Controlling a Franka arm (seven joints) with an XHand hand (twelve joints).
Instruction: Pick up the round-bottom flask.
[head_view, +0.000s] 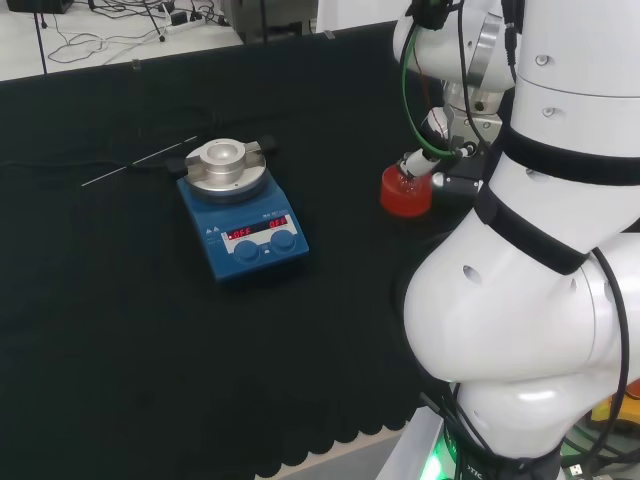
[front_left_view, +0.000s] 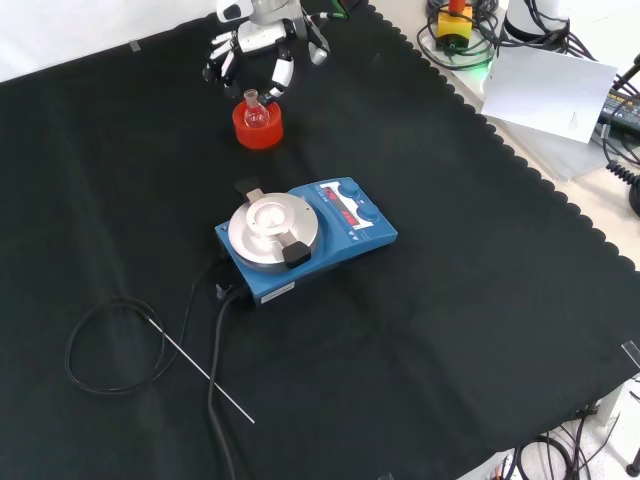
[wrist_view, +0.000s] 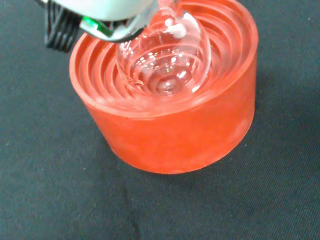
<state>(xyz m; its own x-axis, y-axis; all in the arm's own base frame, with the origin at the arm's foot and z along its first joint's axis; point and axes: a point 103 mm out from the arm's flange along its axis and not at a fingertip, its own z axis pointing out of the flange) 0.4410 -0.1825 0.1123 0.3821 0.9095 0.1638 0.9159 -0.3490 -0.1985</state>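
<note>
Hovering with fingers spread and relaxed, the black and white hand (front_left_view: 262, 55) holds nothing; in the front view its fingertips hang just above and around the neck of the small clear glass round-bottom flask (front_left_view: 255, 110). That flask sits bulb-down in the red ribbed ring stand (front_left_view: 257, 127), neck upright, so its long axis points up toward the palm and the flask lies directly beneath the hand. The wrist view shows the bulb (wrist_view: 165, 62) nested in the stand's rings. Nearer the camera than the stand in the front view, well apart, rests a blue magnetic stirrer with a round metal plate (front_left_view: 305, 235) on the black-clothed surface (front_left_view: 480, 330). Closing on the neck looks like the next step.
</note>
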